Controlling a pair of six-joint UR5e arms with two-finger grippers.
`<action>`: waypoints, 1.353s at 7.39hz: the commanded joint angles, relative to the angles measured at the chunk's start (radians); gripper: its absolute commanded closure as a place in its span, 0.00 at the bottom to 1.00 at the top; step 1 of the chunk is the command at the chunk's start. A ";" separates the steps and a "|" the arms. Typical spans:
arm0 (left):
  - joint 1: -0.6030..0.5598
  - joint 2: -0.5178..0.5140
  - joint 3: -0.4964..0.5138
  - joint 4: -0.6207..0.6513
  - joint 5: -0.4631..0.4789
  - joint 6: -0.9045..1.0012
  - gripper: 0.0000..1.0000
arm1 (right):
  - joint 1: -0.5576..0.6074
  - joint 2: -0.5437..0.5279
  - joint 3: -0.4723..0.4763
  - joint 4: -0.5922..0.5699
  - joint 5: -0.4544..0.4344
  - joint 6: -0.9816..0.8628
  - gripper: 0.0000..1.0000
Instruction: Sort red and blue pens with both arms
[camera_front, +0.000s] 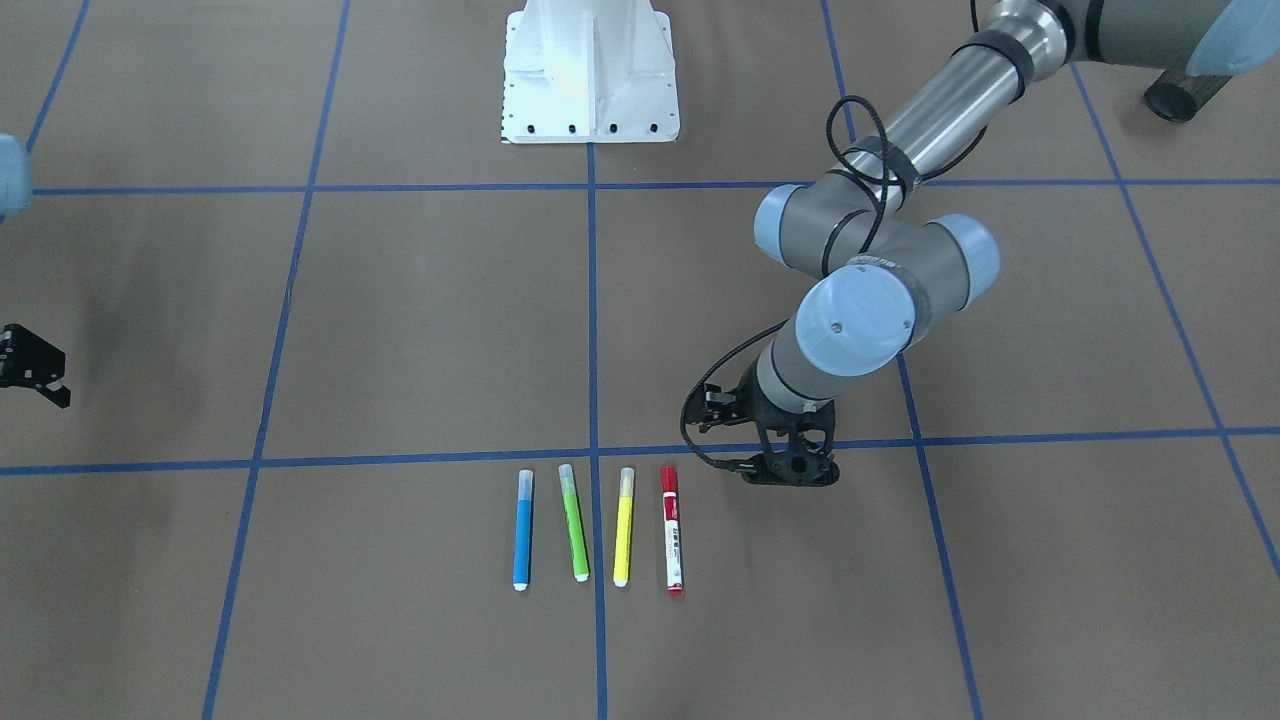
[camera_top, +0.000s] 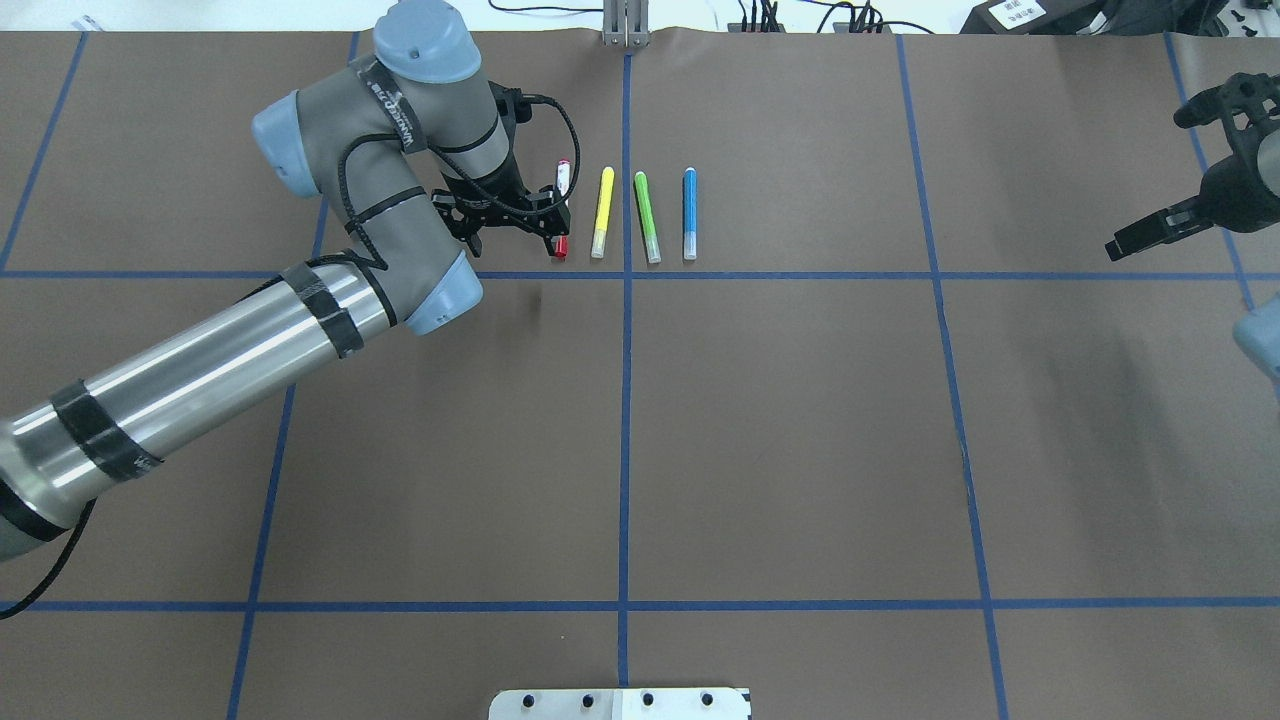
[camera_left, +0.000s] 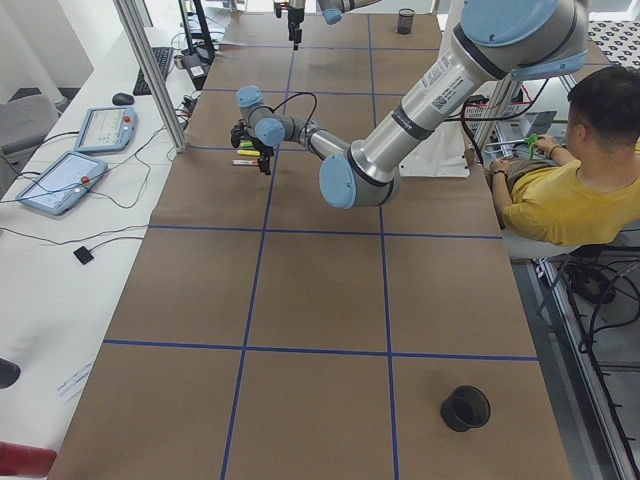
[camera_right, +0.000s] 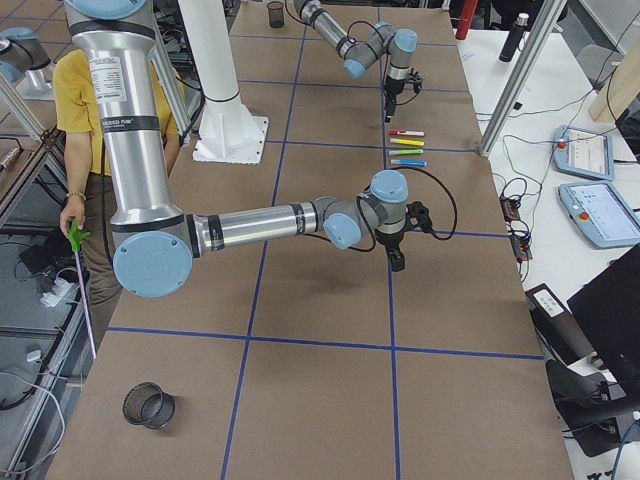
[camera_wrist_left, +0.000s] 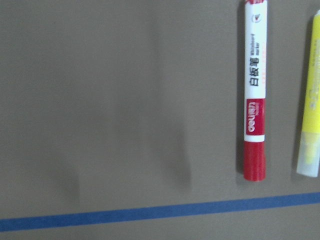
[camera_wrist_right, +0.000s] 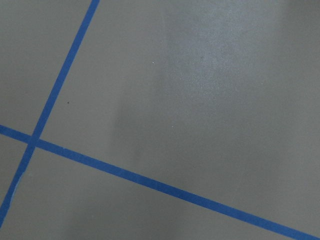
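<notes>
Four pens lie side by side on the brown table. The red marker (camera_front: 671, 543) (camera_top: 560, 246) (camera_wrist_left: 255, 90) has a white barrel and a red cap. The blue highlighter (camera_front: 522, 530) (camera_top: 689, 214) lies at the other end of the row. My left gripper (camera_front: 790, 470) (camera_top: 510, 228) hovers open just beside the red marker, nothing between its fingers. My right gripper (camera_top: 1150, 180) (camera_front: 35, 365) hangs open and empty far off at the table's side; its wrist view shows only bare table and blue tape.
A green highlighter (camera_front: 574, 523) and a yellow highlighter (camera_front: 623, 527) (camera_wrist_left: 311, 100) lie between the red and blue pens. The white pedestal (camera_front: 590, 70) stands at the robot's edge. A black mesh cup (camera_left: 465, 408) stands at each table end. A seated person (camera_left: 560, 180) is beside the table.
</notes>
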 joint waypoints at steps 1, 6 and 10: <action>0.001 -0.037 0.061 -0.002 0.010 -0.008 0.00 | 0.000 -0.004 -0.004 0.000 0.000 0.000 0.00; 0.001 -0.114 0.190 -0.068 0.053 -0.011 0.33 | -0.002 -0.004 -0.002 0.000 0.000 0.000 0.00; 0.027 -0.146 0.216 -0.078 0.095 -0.048 0.44 | -0.002 -0.002 -0.001 0.000 0.000 0.000 0.00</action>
